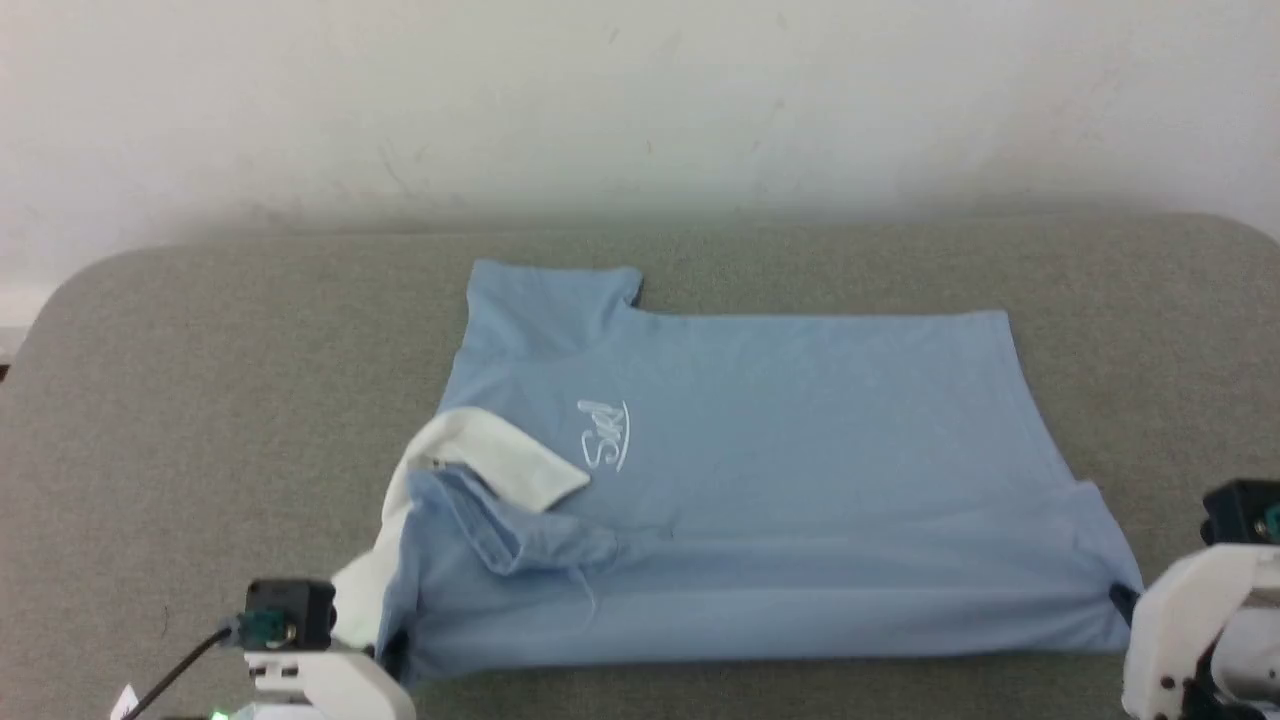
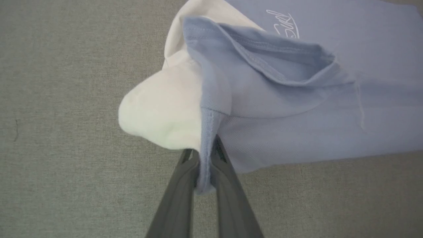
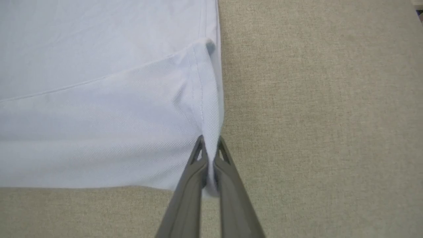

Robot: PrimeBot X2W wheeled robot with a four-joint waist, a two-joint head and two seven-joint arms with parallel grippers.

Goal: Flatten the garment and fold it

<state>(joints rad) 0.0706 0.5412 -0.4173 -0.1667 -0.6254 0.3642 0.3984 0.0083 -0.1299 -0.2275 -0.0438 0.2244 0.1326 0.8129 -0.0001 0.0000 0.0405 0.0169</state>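
Running along the near edge of the grey cloth table (image 1: 200, 400), the light blue knit polo shirt (image 1: 780, 440) is clamped collar-end by the left gripper (image 2: 203, 148), hem-end by the right gripper (image 3: 209, 142).

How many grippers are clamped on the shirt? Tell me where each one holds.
2. The left gripper pinches the polo shirt at its near edge beside the white collar; the right gripper pinches the near corner at the hem end.
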